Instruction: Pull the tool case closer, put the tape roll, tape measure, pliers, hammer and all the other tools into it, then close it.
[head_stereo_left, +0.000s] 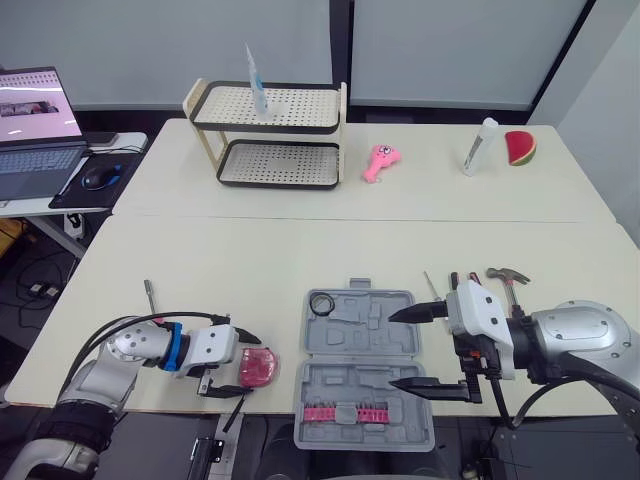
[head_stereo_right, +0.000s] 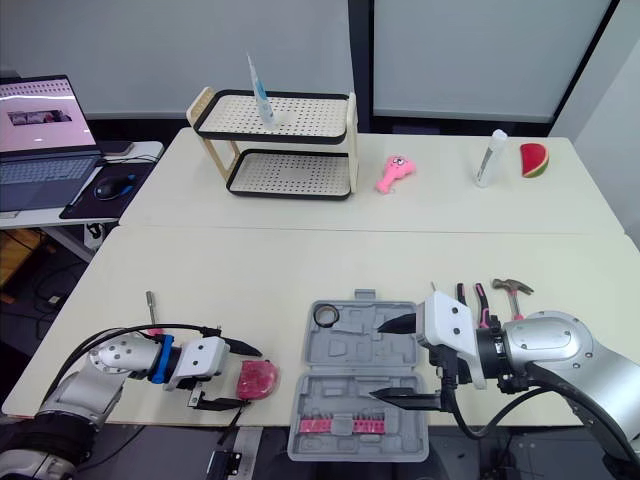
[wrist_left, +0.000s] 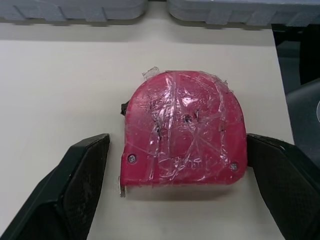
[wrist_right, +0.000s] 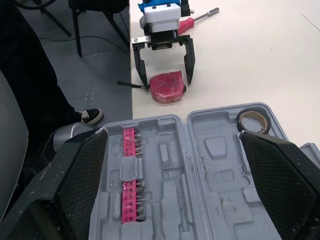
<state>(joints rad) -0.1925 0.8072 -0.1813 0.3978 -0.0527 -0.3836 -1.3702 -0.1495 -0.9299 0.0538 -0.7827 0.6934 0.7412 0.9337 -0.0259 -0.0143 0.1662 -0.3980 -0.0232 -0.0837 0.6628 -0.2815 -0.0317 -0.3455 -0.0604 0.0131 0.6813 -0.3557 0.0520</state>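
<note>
Tool case, grey moulded plastic, lies opened flat at the near edge of the pale counter, its two halves side by side and their insides shaped into angular recesses. One tape roll, a dark ring, sits in a corner recess of the far half, and two pink strips of bits run along the near half. One tape measure lies on the counter just left of the case: a pink-red body, flat along one edge and rounded on the other, with two small screws and a wrinkled, glossy wrap of clear tape. The left hand is spread around it, its black textured fingers standing on either side with a narrow gap to the shell, gripping nothing. The right hand hangs over the right part of the case, opened wide and empty. Just right of the case lie one hammer with a metal claw head and one pair of pliers with dark and pink handles; one screwdriver with a pink handle and a metal shaft lies on the left side of the counter, near the left arm
</note>
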